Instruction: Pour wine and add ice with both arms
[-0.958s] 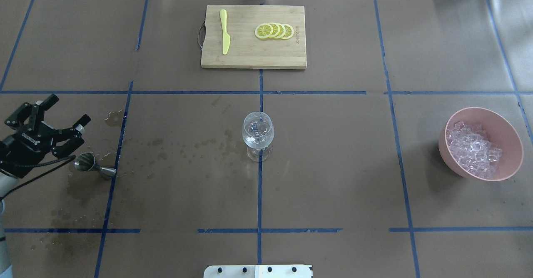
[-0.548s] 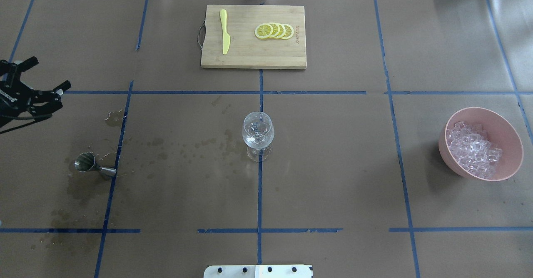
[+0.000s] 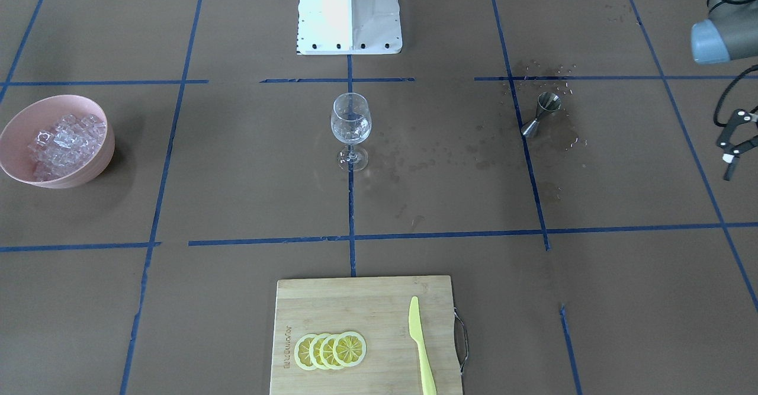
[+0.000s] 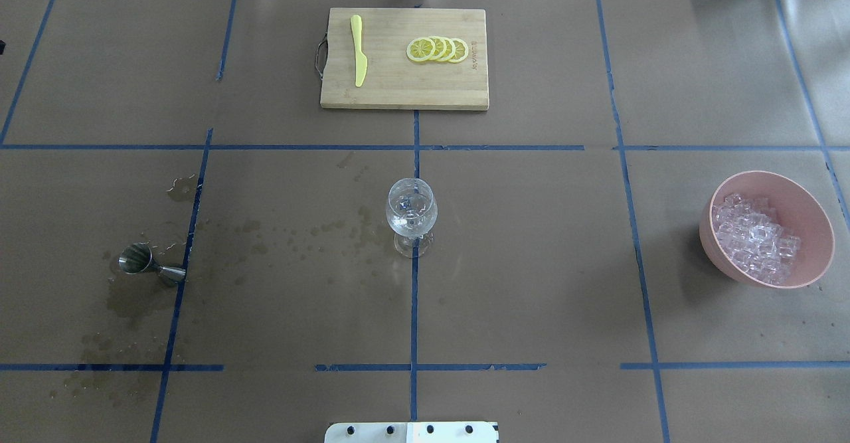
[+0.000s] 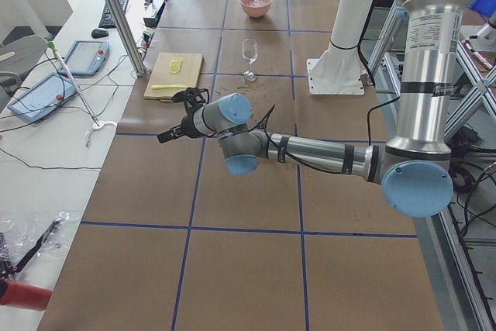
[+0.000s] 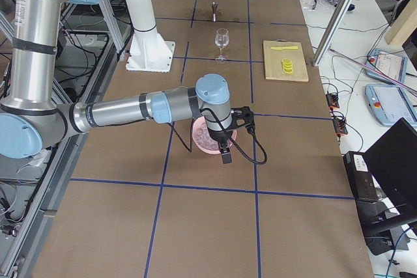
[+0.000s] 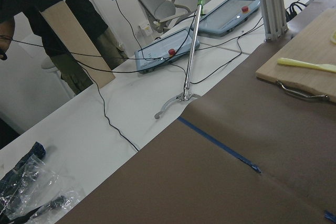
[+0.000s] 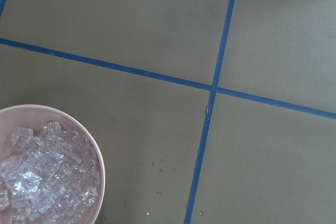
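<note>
A clear wine glass [image 4: 412, 214] stands at the table's middle, with a few ice cubes showing in its bowl; it also shows in the front view [image 3: 351, 125]. A pink bowl [image 4: 807, 204] at the right holds heaped ice [image 4: 754, 237], also in the right wrist view [image 8: 42, 177]. A steel jigger [image 4: 149, 265] lies on its side at the left. My left gripper [image 3: 723, 158] is at the table's left edge, fingers spread and empty, outside the overhead view. My right gripper [image 6: 225, 151] hangs over the pink bowl; it is open.
A bamboo cutting board [image 4: 392, 91] at the far middle carries lemon slices [image 4: 438, 49] and a yellow knife [image 4: 358, 51]. Wet stains [image 4: 133, 303] spread around the jigger. The white pedestal base [image 3: 349, 13] stands at the near edge.
My left gripper has drawn away from the jigger, moved to the far left and left the overhead view. The jigger, the glass and the bowl have not moved.
</note>
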`<action>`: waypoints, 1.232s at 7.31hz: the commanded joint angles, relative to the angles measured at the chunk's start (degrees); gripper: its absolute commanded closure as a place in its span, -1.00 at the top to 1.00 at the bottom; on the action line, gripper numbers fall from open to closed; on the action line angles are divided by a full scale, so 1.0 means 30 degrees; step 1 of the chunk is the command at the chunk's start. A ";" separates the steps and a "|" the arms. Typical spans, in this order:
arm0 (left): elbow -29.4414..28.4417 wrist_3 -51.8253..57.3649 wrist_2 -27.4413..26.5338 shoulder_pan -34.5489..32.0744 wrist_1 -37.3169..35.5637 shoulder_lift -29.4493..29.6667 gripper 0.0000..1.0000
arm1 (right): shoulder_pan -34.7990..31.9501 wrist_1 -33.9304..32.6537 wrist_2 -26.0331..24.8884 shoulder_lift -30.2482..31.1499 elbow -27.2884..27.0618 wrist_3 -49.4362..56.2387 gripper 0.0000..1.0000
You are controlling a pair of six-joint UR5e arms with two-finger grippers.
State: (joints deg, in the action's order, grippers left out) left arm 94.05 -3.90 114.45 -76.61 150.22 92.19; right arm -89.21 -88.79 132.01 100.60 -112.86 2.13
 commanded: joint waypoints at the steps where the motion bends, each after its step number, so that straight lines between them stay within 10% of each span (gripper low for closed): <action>1: 0.0435 0.1681 0.1606 -0.3225 -0.6566 0.0645 1.00 | 0.0001 0.0008 0.0000 0.0012 0.0031 0.0022 1.00; 7: 0.0262 0.3781 0.1981 -0.4025 -2.0924 0.0383 1.00 | 0.0001 0.0213 0.0000 0.0070 0.0178 0.0022 1.00; 9: 0.0377 0.3877 0.7792 -0.4345 -2.1396 -0.2116 1.00 | 0.0001 0.0213 0.0029 0.0070 0.0149 -0.0007 1.00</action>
State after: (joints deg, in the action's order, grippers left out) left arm 94.74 6.96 128.72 -88.98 87.07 91.01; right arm -89.21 -88.16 132.07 100.81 -112.40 2.18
